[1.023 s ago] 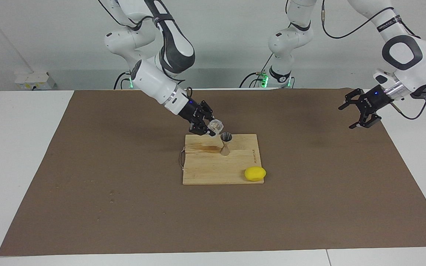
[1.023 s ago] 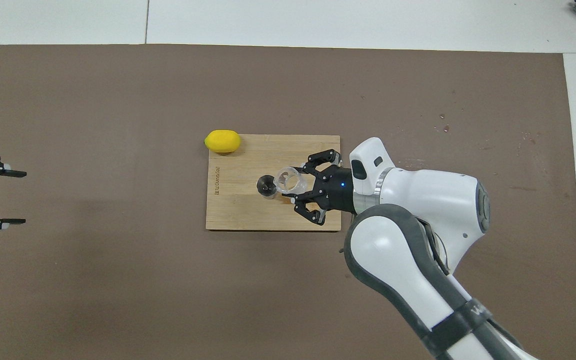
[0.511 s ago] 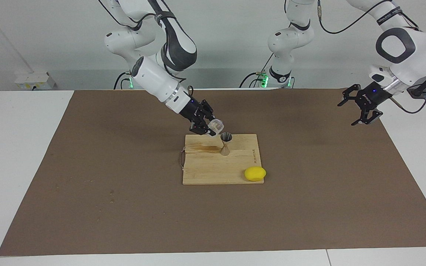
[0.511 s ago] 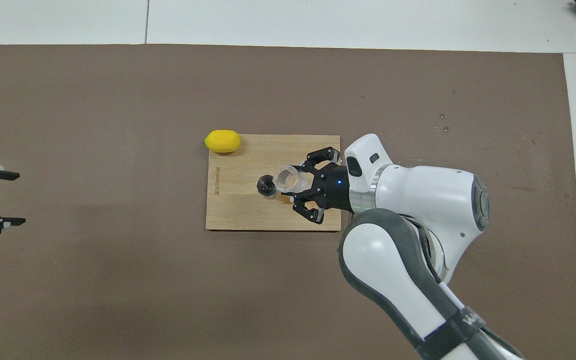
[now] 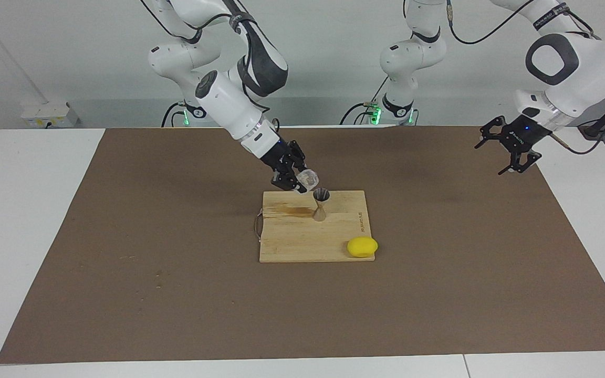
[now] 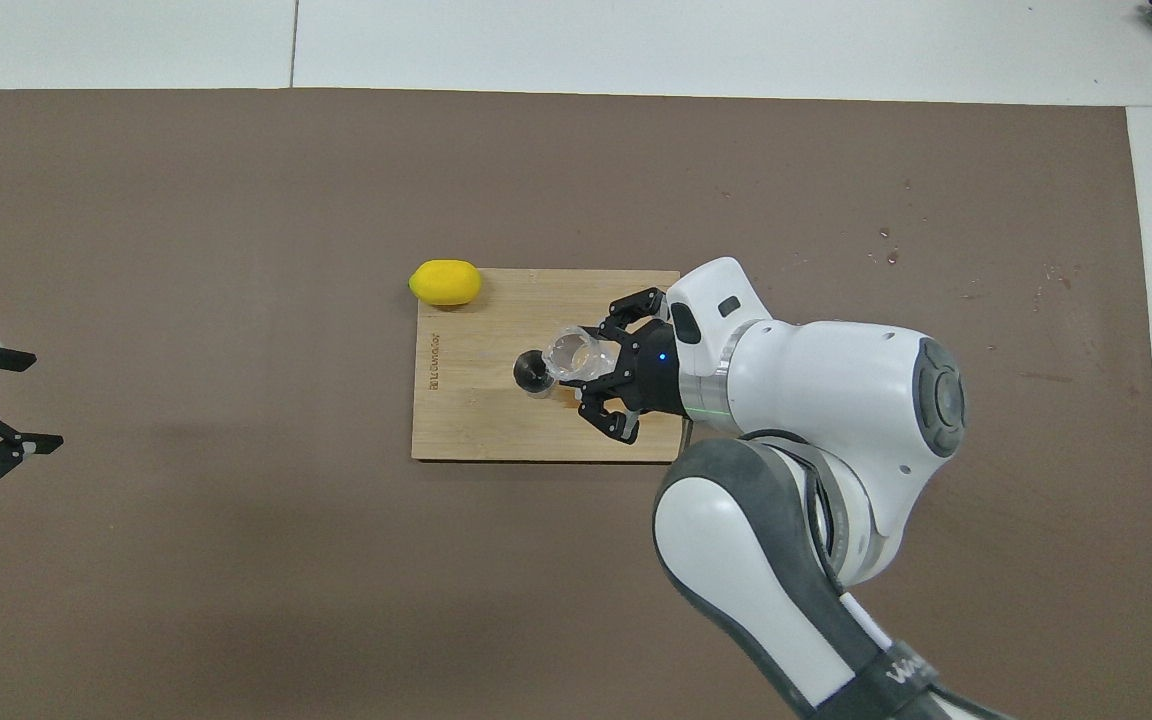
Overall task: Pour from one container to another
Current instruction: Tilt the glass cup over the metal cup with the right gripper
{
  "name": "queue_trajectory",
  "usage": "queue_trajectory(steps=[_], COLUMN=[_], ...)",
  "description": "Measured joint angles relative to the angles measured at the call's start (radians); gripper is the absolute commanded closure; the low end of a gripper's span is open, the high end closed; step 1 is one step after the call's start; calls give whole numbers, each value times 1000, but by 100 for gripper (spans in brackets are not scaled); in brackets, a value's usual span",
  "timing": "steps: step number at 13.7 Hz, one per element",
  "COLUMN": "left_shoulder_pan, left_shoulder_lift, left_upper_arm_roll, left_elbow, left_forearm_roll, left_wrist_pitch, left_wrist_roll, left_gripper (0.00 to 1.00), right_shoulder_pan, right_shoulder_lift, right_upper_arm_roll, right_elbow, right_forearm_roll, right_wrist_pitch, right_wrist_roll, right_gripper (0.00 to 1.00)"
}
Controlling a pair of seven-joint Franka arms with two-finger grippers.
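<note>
Right arm: reaches from its base down and forward, wrist pitched steeply down.
Right gripper (image 5: pixel 297 185): raised, fingers clamped on a glass (image 5: pixel 308 179) that tilts sideways.
Left arm: waits, elbow high, wrist angled down at its own end of the table.
Left gripper (image 5: pixel 507 149): raised, fingers spread wide, holds nothing.

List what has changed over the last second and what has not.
The right claw, shut on the glass cup, kept it tipped at the jigger while its arm swung more upright. The open left claw drew up and back toward its end of the table. Jigger, cutting board and lemon stayed put.
</note>
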Motion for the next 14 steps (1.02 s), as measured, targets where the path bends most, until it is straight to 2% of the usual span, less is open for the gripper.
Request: queue_trajectory(steps=[6, 14], left_shoulder_pan=[-27, -64], left_shoulder_lift=[-34, -63], left_upper_arm_roll=[-2, -4], left_elbow=[-35, -38], left_forearm_roll=[27, 48], left_wrist_pitch=[-11, -48], left_wrist_roll=[-174, -366], left_gripper=[0, 0], right_shoulder_pan=[15, 32], right_shoulder_lift=[10, 26], right_upper_arm_roll=[0, 0], right_elbow=[33, 90], right_forearm_roll=[-153, -326], right_wrist_pitch=[-6, -86], right_wrist_roll=[168, 362], right_gripper=[100, 100])
